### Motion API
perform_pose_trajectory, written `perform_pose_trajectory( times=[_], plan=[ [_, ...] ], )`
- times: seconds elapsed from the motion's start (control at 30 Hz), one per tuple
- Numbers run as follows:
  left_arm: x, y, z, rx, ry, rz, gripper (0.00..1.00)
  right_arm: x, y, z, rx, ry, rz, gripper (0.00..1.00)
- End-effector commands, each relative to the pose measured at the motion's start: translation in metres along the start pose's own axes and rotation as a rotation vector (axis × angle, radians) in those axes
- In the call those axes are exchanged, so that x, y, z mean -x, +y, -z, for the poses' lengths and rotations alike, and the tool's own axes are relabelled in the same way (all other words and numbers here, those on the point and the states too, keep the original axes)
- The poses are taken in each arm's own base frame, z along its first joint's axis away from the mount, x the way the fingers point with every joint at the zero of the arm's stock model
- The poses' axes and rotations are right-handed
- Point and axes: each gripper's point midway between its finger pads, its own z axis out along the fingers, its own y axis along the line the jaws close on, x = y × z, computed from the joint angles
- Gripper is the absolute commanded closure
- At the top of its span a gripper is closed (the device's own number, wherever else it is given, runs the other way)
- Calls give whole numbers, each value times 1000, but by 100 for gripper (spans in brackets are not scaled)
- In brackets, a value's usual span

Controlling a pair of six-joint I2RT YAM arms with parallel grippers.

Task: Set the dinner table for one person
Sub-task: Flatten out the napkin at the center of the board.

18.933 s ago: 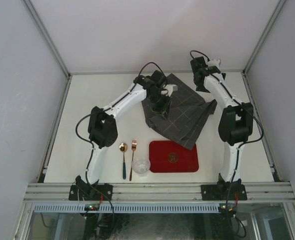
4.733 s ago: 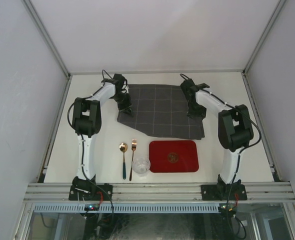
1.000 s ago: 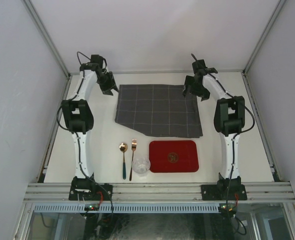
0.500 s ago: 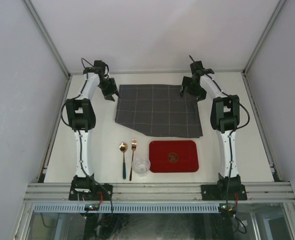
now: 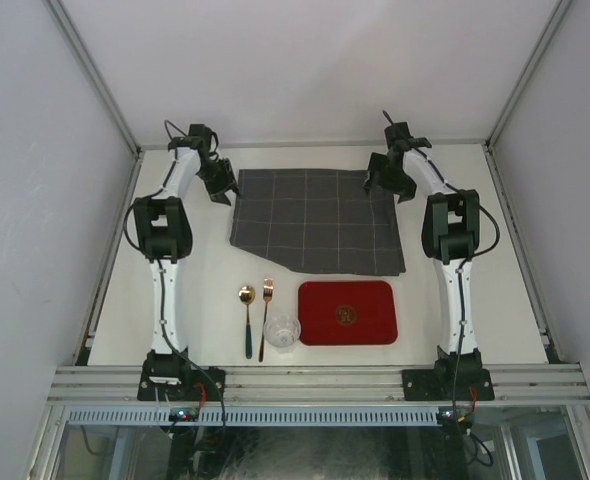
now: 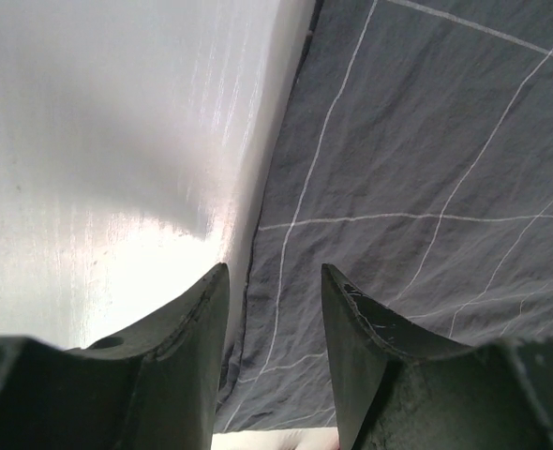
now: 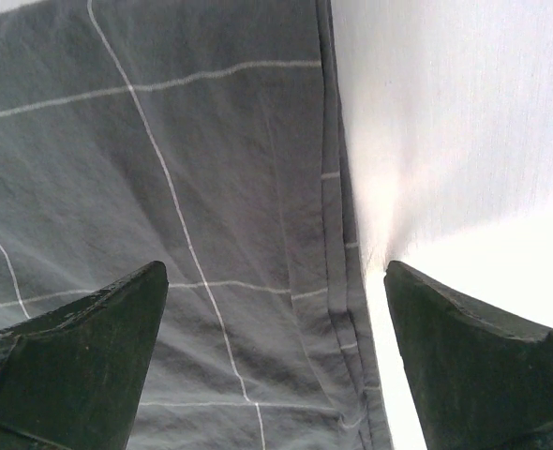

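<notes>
The dark grey checked cloth (image 5: 315, 220) lies spread flat on the far half of the off-white dinner table (image 5: 505, 290). My left gripper (image 5: 219, 186) is open at the cloth's far-left corner. In the left wrist view the left gripper (image 6: 274, 272) straddles the cloth's (image 6: 417, 159) left edge with nothing between the jaws. My right gripper (image 5: 381, 180) is wide open at the far-right corner. In the right wrist view the right gripper (image 7: 275, 272) hangs over the cloth's (image 7: 192, 169) hemmed right edge.
A red tray (image 5: 347, 312) sits just in front of the cloth. To its left are a clear glass bowl (image 5: 282, 331), a gold fork (image 5: 266, 318) and a gold spoon with a dark handle (image 5: 246, 320). An aluminium rail (image 5: 315, 380) runs along the near edge.
The cloth, crumpled earlier, now lies spread flat. In the last second my left gripper has moved slightly inward to the cloth's corner; the right gripper has barely moved.
</notes>
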Motion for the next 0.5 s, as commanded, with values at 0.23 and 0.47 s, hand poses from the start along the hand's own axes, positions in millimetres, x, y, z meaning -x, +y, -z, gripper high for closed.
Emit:
perform_pose_trajectory(
  times=[0.23, 0.47],
  plan=[
    [1, -7, -6, -44, 22, 11, 52, 16, 4, -8, 33, -29, 7, 1],
    [-10, -10, -13, -42, 57, -1, 71, 13, 8, -18, 73, -5, 9, 15]
  ],
)
